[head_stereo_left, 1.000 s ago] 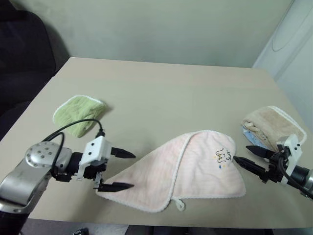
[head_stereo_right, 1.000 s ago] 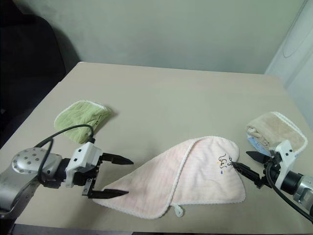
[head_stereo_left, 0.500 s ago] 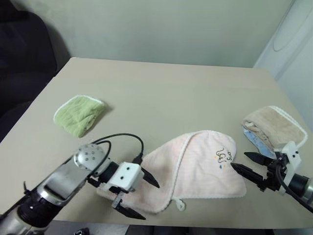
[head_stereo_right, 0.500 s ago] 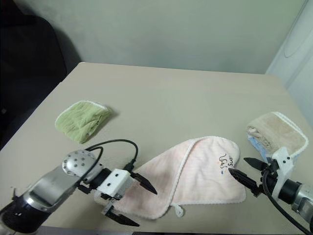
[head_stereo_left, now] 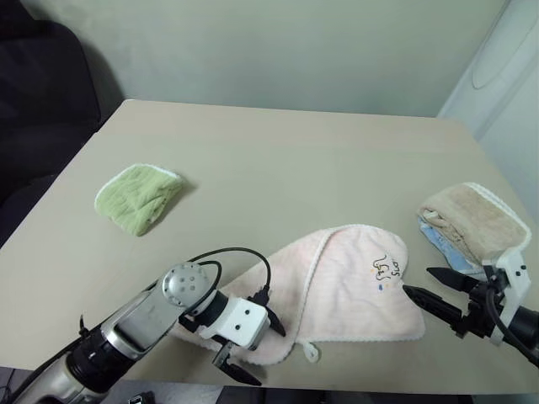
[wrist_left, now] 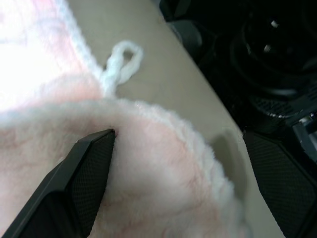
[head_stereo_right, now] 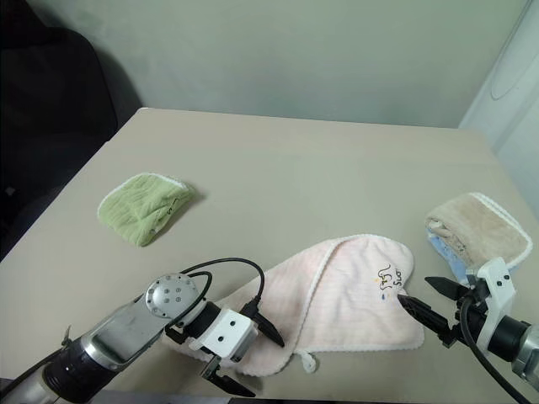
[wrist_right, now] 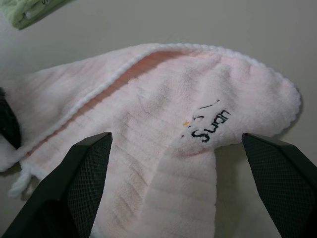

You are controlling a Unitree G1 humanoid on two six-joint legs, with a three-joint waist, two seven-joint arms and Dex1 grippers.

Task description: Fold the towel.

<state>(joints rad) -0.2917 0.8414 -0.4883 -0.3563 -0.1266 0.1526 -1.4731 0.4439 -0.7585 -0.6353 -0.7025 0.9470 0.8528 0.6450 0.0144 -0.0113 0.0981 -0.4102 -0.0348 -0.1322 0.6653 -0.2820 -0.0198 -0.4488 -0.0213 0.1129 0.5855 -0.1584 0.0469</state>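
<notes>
A: Where does the pink towel [head_stereo_left: 337, 290] lie?

B: On the near part of the beige table [head_stereo_left: 278, 160], already doubled over once, upper layer's stitched edge running diagonally, embroidered motif [head_stereo_left: 385, 269] up near the right corner, white loop [head_stereo_left: 310, 352] poking off the near hem.

A: And the left gripper [head_stereo_left: 255, 349]?

B: At the towel's near-left corner, fingers spread wide, nothing held. In the left wrist view one finger [wrist_left: 89, 163] presses on the terry, the other sits off past the table edge, so the corner falls between them. Likely lined up that way to pinch the corner for another fold.

A: The right gripper [head_stereo_left: 440, 293]?

B: Level with the towel's right edge, just beside it, fingers wide apart, empty. Its wrist view straddles the motif end; whether a tip touches cloth cannot be told. Probably placed to take the opposite end.

A: Other cloths?

B: Light-green towel [head_stereo_left: 137, 195] far left, beige towel [head_stereo_left: 472, 220] on something blue at right, both well apart.
</notes>
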